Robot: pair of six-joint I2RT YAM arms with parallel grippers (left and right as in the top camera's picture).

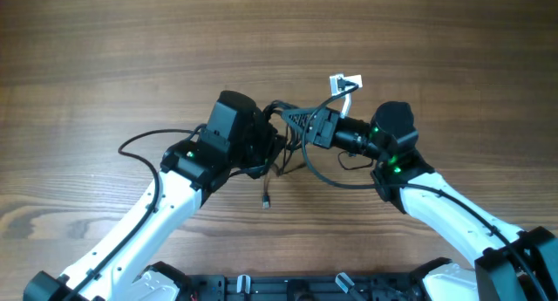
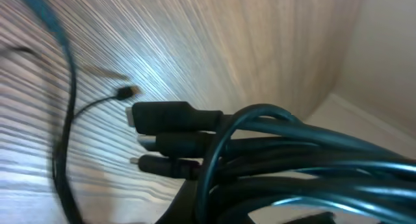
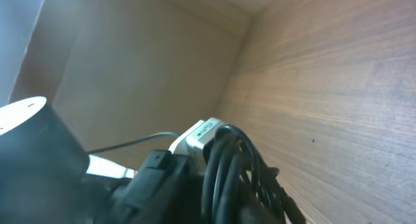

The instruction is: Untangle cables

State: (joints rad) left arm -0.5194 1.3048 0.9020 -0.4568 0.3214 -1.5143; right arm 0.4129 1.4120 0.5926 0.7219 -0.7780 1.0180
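Note:
The cables (image 1: 288, 153) are a knot of thin black cords bunched between my two grippers at the table's middle. My left gripper (image 1: 277, 146) is shut on this bunch. Its wrist view is filled by looped cords (image 2: 292, 152) and several black plug ends (image 2: 169, 117). My right gripper (image 1: 301, 126) presses into the same knot from the right. Coiled cords (image 3: 227, 165) hide its jaws, so I cannot tell how they stand. Its white camera mount sticks out behind it.
One cord loops out to the left over the wooden table (image 1: 139, 140). Another cord (image 1: 336, 181) curves below the right gripper. A small plug end (image 1: 266, 202) lies toward the front.

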